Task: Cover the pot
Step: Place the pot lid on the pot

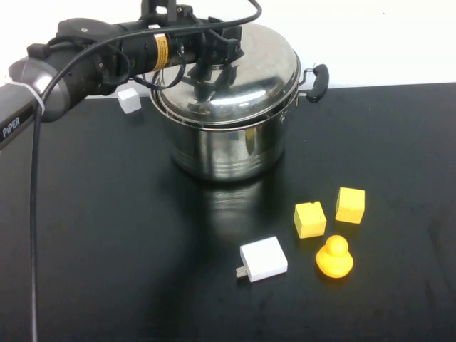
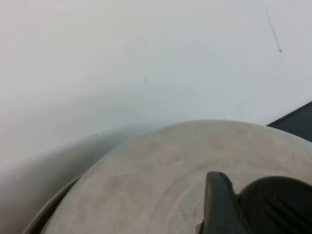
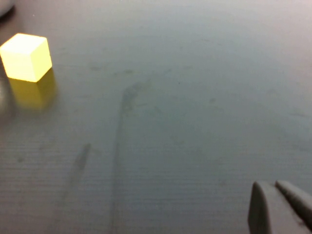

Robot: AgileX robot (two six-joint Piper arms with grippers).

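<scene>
Left gripper (image 1: 214, 60) hung over the middle of the lid (image 1: 246, 78), at the knob; its black fingers (image 1: 226, 44) stood to either side of the spot where the knob would be, and whether they were clamped on it or merely around it could not be told from where I stood. The left arm (image 1: 78, 60) reached in from the left edge of the desk (image 1: 107, 271), cable trailing beneath it.

The pot (image 1: 228, 146) stood near the far edge of the desk, a little left of centre, upright, with the lid resting on its rim. One black handle (image 1: 317, 82) projected toward the right edge. In the left wrist view the dome of the lid (image 2: 161, 180) filled the lower part of the frame, with one dark finger (image 2: 219, 204) close against it.

Right gripper (image 3: 280, 207) appeared only in its own wrist view, low above bare desk (image 3: 185, 122), its two pale fingertips (image 3: 263, 209) close together with nothing between them. One yellow cube (image 3: 27, 56) lay well apart from it.

Other items noted: a small white block (image 1: 129, 99) near the far edge, just left of the pot; two yellow cubes (image 1: 310, 219) (image 1: 350, 205) side by side, apart, on the right half; an orange duck (image 1: 334, 258) just nearer the front edge than those; a white charger (image 1: 263, 259) to the duck's left, not touching.
</scene>
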